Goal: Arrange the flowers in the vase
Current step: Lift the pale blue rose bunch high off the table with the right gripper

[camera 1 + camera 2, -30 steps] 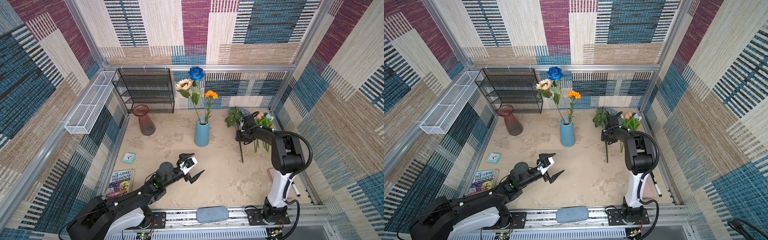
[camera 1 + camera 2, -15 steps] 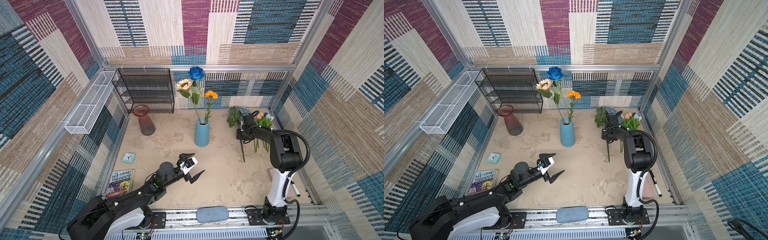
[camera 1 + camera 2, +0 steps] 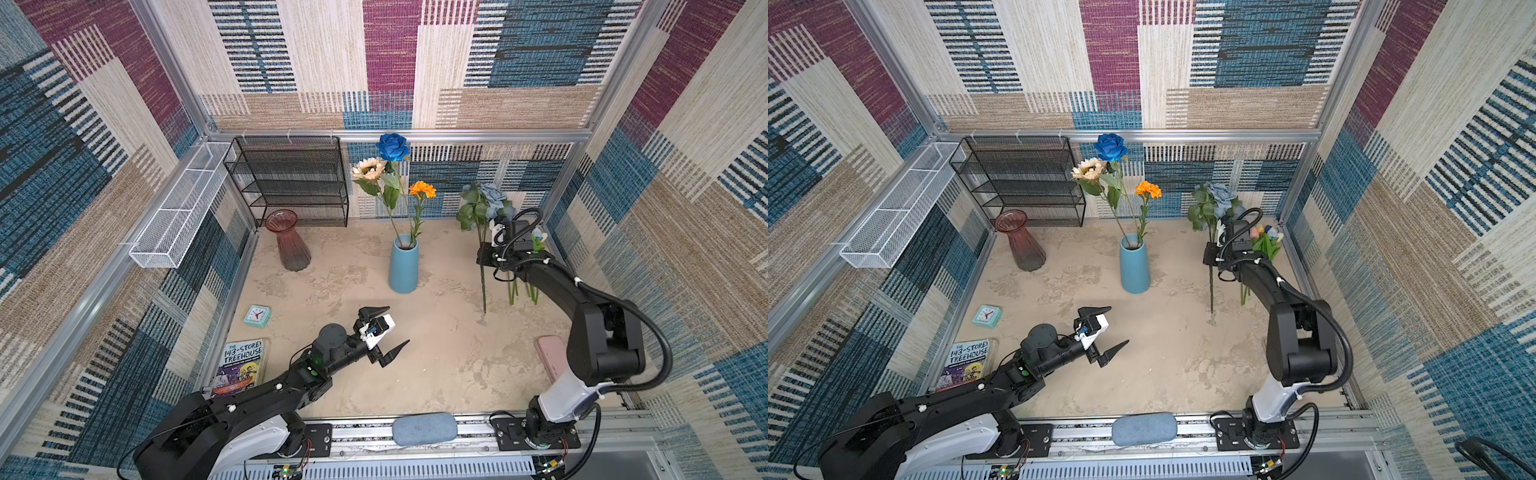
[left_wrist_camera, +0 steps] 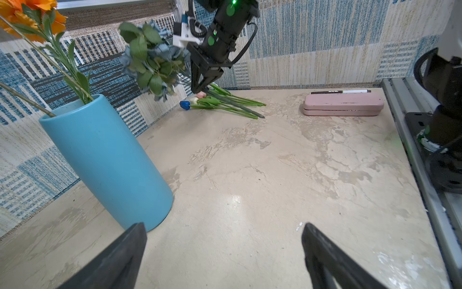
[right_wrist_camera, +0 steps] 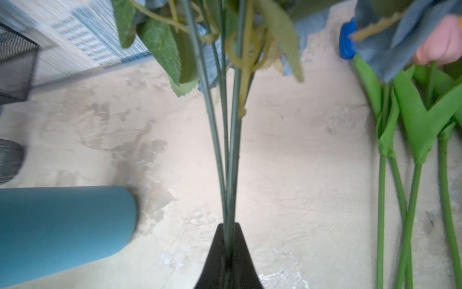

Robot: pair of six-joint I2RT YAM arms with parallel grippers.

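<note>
Right gripper [image 5: 228, 229] has clamped the dusty-blue roses [image 3: 491, 194], apparently lifted.

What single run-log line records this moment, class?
step: grasp roses | right gripper: shut on rose stems | left gripper: open, empty | vase: three flowers in | tulips: lying flat

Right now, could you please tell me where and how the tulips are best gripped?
Grip the tulips on the bare lower stems, below the leaves, coming down from above with the jaws across them. They lie flat on the table with stems side by side, which suits a top grasp. The heads look soft and the leaves bulky.
</note>
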